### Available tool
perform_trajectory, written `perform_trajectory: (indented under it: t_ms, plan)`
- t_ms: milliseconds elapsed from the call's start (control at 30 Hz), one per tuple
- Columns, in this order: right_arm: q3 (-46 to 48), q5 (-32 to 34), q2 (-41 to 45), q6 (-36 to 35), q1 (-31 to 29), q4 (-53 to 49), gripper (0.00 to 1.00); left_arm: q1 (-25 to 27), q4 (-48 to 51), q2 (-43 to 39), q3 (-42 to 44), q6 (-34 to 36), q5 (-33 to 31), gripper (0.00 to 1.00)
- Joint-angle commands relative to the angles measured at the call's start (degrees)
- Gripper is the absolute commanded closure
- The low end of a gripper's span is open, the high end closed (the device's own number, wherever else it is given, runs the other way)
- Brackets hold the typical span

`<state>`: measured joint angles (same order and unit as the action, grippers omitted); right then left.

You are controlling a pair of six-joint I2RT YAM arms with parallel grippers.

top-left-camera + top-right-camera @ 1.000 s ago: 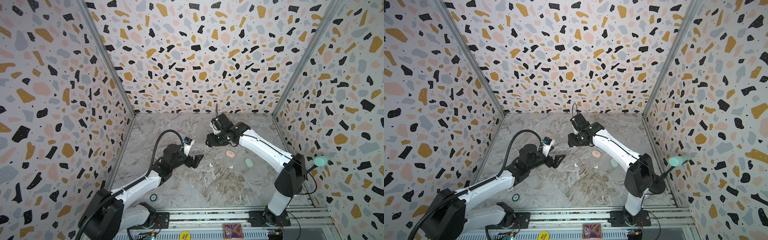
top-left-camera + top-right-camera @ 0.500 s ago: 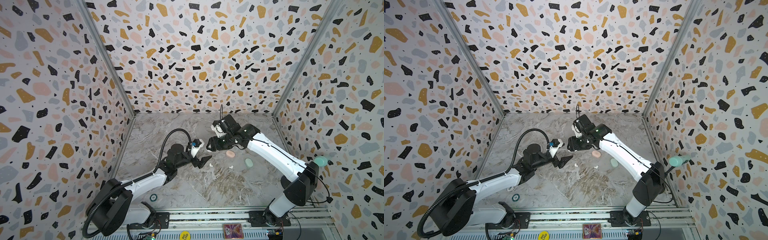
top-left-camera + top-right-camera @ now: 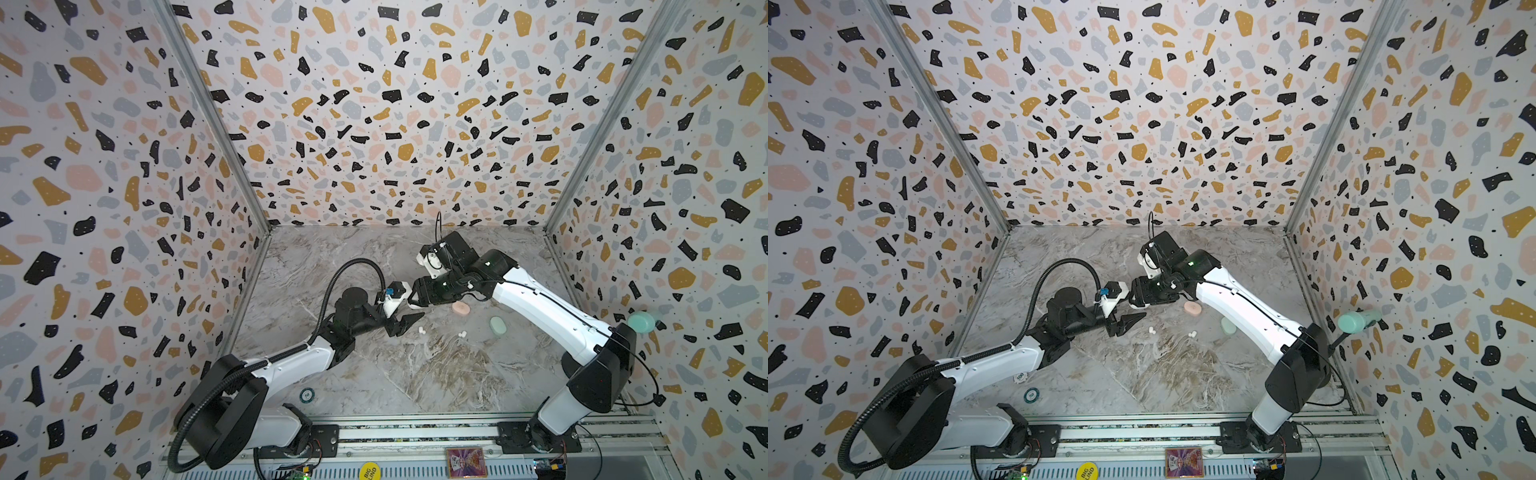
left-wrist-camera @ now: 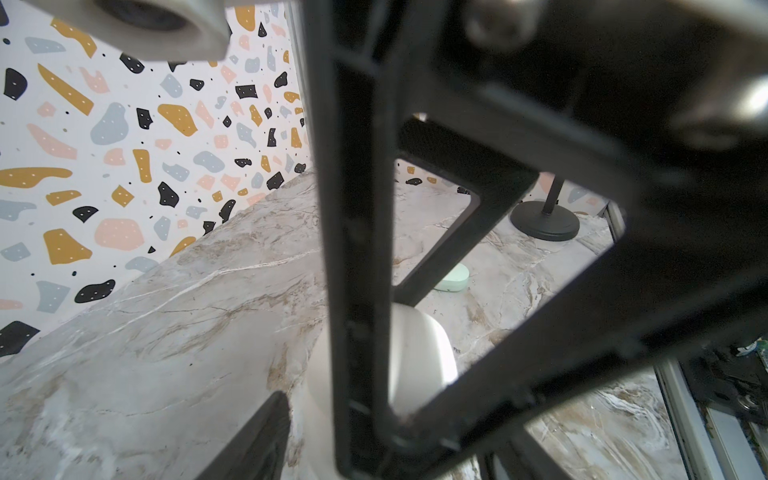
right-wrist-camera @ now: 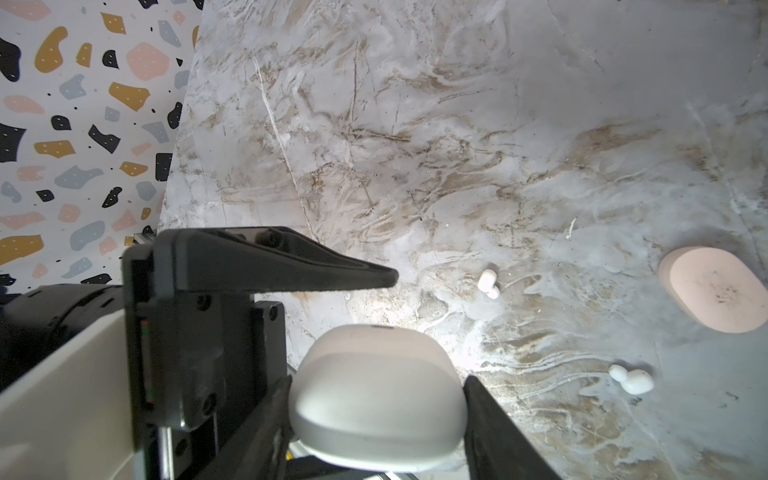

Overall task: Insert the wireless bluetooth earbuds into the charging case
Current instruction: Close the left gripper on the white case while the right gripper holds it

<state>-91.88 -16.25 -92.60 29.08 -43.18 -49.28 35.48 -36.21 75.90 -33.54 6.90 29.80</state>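
On the grey marble-patterned tabletop (image 3: 415,382) the two white-and-black arms meet near the middle. The right gripper (image 3: 413,302) has its jaws clamped on the sides of a white oval plastic charging case (image 5: 374,395), held above the table. The left gripper (image 3: 408,324) sits just beside it, toward the front of the table, with its jaws partly apart. In the right wrist view one of its black wedge fingers (image 5: 291,270) lies alongside the white case with a clear gap. Its other finger is hidden there, and it grips nothing that shows. A pale pink oval case (image 3: 460,308) lies closed on the table just beside the right gripper, and a mint green oval case (image 3: 497,325) lies near it, further toward the right arm's base. The wireless bluetooth earbuds that show are two tiny white bean-shaped buds, both on the table outside all jaws. One (image 3: 422,330) is just off the left gripper's fingertips and the other (image 3: 461,333) is near the pink case. Against a second ago, the left gripper has reached further toward the right one and its jaws are narrower. The right gripper has come nearer the left, and the pink and mint cases lie as before.
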Motion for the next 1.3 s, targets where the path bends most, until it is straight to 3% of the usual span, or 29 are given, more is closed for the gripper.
perform_trajectory:
  t_ms: [0,633,900,1267]
  plan:
    - [-2.0,-0.9,1.4,0.3,-0.4,0.0,0.44,0.2,-3.9,-0.5,-1.3,0.8,1.5,0.33]
    - [-2.0,-1.6,1.5,0.9,-1.0,0.7,0.44,0.2,-4.0,-0.8,-1.2,1.0,2.2,0.53]
    - [-2.0,-1.9,1.7,1.1,-1.2,0.8,0.44,0.2,-4.1,-1.0,-1.1,0.9,2.3,0.57]
    - [-2.2,-1.6,2.9,1.1,-0.5,0.4,0.2,0.2,-4.9,-1.3,-1.0,-0.4,3.7,0.62]
